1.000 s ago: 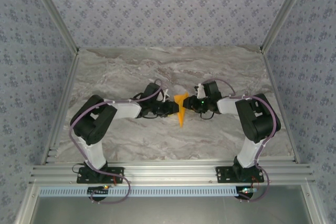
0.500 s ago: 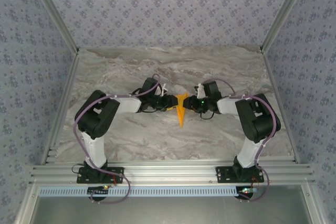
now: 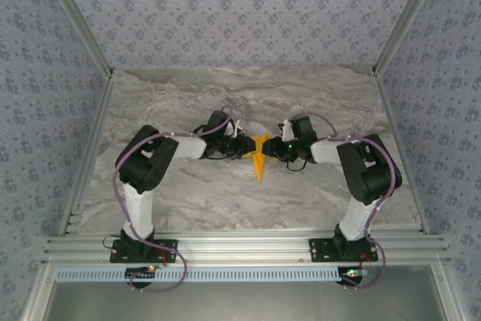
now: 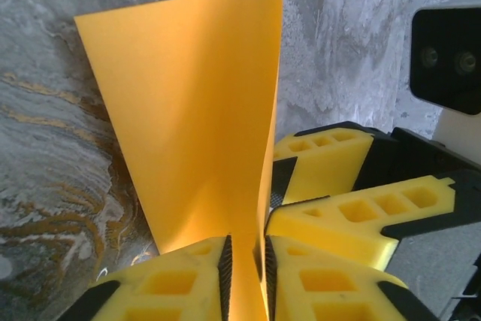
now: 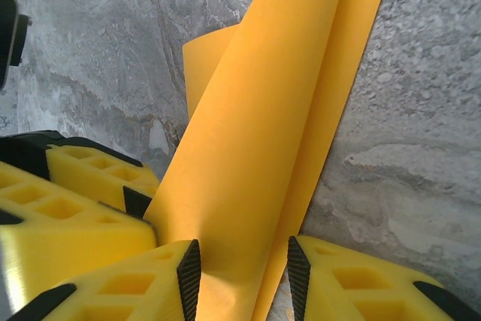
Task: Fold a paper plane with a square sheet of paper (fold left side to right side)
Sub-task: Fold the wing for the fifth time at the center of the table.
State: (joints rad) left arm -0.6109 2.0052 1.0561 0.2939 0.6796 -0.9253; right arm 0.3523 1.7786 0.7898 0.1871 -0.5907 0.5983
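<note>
The bright-orange sheet of paper (image 3: 259,159), folded into a narrow wedge, lies mid-table between both grippers with its point toward the arms. My left gripper (image 3: 245,148) meets it from the left. In the left wrist view a flap of the sheet (image 4: 195,110) stands up out of the left gripper (image 4: 246,242), whose pads are closed onto it. My right gripper (image 3: 273,149) meets it from the right. The right gripper (image 5: 244,249) stands open astride the folded sheet (image 5: 278,110). The paper touches one pad, with bare table before the other.
The marble table (image 3: 188,201) is ringed by aluminium rails and patterned walls. The two grippers sit nearly tip to tip. The right gripper's yellow fingers (image 4: 353,212) crowd the left wrist view, and the left gripper's fingers (image 5: 68,216) show in the right wrist view.
The left arm has swung its elbow rightward and moved its gripper slightly toward the back, and its jaws have narrowed onto the flap. The right arm and the paper have stayed put.
</note>
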